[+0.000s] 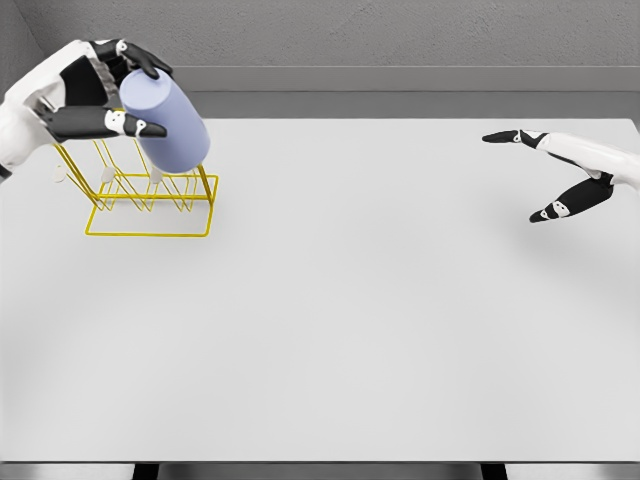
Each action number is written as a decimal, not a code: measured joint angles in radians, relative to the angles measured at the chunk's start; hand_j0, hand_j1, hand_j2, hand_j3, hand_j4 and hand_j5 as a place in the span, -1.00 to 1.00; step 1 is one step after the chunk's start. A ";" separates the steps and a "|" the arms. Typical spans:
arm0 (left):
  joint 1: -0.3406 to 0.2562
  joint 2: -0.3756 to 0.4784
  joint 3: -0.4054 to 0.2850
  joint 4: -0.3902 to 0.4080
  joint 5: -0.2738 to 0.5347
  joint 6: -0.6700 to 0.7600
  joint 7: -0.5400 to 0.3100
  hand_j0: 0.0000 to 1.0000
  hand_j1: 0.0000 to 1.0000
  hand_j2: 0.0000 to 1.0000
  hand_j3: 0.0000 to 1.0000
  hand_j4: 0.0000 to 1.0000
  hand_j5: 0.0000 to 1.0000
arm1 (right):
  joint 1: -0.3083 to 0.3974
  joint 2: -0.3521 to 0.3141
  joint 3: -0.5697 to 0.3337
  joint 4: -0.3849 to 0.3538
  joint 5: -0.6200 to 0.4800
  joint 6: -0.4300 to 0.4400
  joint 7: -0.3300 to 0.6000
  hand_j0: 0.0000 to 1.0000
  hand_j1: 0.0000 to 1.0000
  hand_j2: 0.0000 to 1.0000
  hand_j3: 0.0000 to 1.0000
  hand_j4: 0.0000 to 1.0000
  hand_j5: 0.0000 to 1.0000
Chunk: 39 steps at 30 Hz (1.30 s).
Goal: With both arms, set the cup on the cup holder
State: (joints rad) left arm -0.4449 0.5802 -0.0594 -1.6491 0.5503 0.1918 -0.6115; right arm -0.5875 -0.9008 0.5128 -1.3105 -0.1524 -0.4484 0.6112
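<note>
White table (pixel 380 320), grey wall behind; left robot hand (pixel 100 95) grips cup (pixel 165 122) over yellow rack (pixel 150 205); right robot hand (pixel 560 175) spread.

White table (pixel 350 330) under a grey textured wall (pixel 400 30), dark floor strip below the near edge.

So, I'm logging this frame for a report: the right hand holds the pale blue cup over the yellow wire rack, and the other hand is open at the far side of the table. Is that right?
Not quite: the head view shows the left hand gripping the pale blue cup over the yellow wire rack. The right hand is the open one, fingers spread, at the far side of the table.
</note>
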 measured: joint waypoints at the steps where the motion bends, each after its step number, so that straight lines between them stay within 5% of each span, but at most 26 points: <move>1: 0.000 0.001 0.000 0.001 0.000 0.000 0.000 -0.24 -0.24 -0.24 -0.24 -0.24 -0.24 | 0.000 0.000 0.000 0.000 0.000 0.000 0.000 1.00 1.00 1.00 1.00 1.00 1.00; 33: 0.031 0.041 0.003 0.063 -0.015 -0.001 0.000 -0.10 -0.10 -0.10 -0.10 -0.10 -0.10 | 0.000 0.000 0.000 0.001 0.001 0.000 0.000 1.00 1.00 1.00 1.00 1.00 1.00; 39: 0.034 0.041 0.002 0.060 -0.012 -0.001 0.000 0.37 0.37 0.37 0.37 0.37 0.37 | 0.000 0.000 -0.001 0.001 0.001 0.000 0.000 1.00 1.00 1.00 1.00 1.00 1.00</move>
State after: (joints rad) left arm -0.4111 0.6214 -0.0569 -1.5896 0.5388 0.1911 -0.6112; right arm -0.5875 -0.9008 0.5118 -1.3096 -0.1516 -0.4481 0.6112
